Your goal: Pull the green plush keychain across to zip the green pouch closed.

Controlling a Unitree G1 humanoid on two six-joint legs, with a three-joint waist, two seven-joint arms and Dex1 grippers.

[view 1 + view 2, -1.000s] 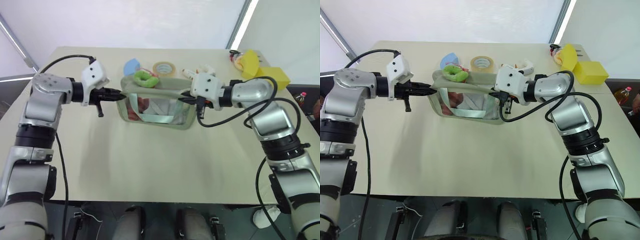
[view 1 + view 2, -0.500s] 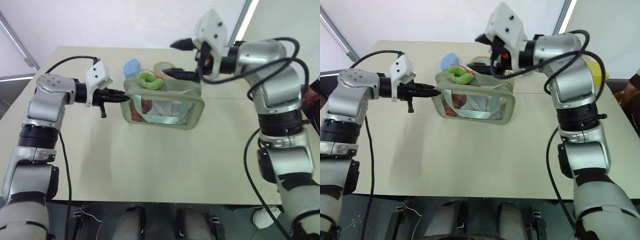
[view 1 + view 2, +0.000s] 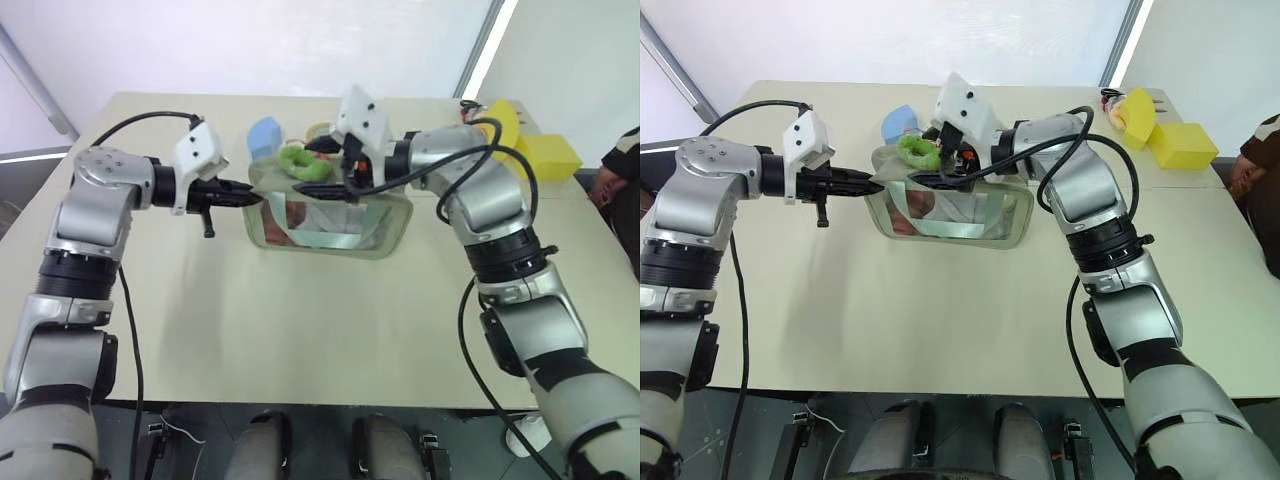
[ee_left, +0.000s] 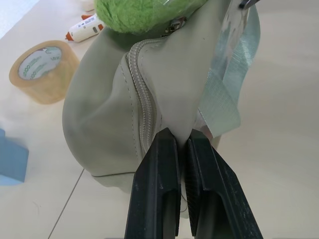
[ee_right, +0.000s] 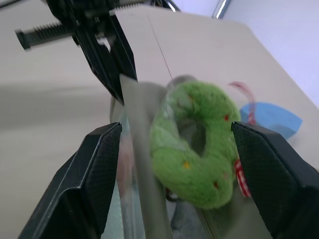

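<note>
- Table (image 3: pixel 300 330): tape roll (image 4: pixel 42 69), blue block (image 3: pixel 263 133) and a glue stick (image 4: pixel 84 29) lie behind the pouch; yellow blocks (image 3: pixel 1180 143) sit at the far right corner, close together.
- Green pouch (image 3: pixel 330 222): soft sage fabric, clear window panel, pale strap; lies mid-table between both arms.
- Left gripper (image 4: pixel 182 144): clamped on the pouch's end fabric, beside the zip teeth.
- Right gripper (image 5: pixel 174 149): fingers spread, straddling the fuzzy ring-shaped green plush keychain (image 5: pixel 197 139) at the pouch's top edge; no contact visible.
- A person (image 3: pixel 1255 170) stands at the right edge.
</note>
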